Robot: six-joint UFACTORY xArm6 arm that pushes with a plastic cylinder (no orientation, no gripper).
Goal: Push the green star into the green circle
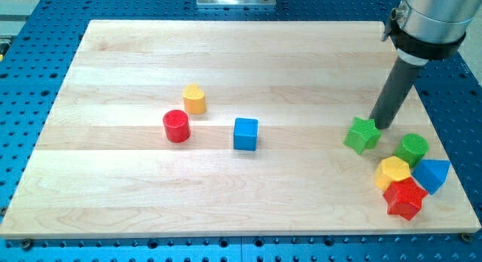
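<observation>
The green star [362,135] lies on the wooden board at the view's right. The green circle [412,149], a short green cylinder, stands to its right and slightly lower, a small gap apart. My tip [380,126] sits just at the star's upper right edge, touching or nearly touching it, between the star and the circle's upper left. The dark rod slants up to the arm at the view's top right.
A yellow hexagon [392,172], a red star [405,198] and a blue triangular block [432,175] cluster just below the green circle. A blue cube [245,134], a red cylinder [176,126] and a yellow heart [194,99] stand left of centre. The board's right edge [444,134] is close.
</observation>
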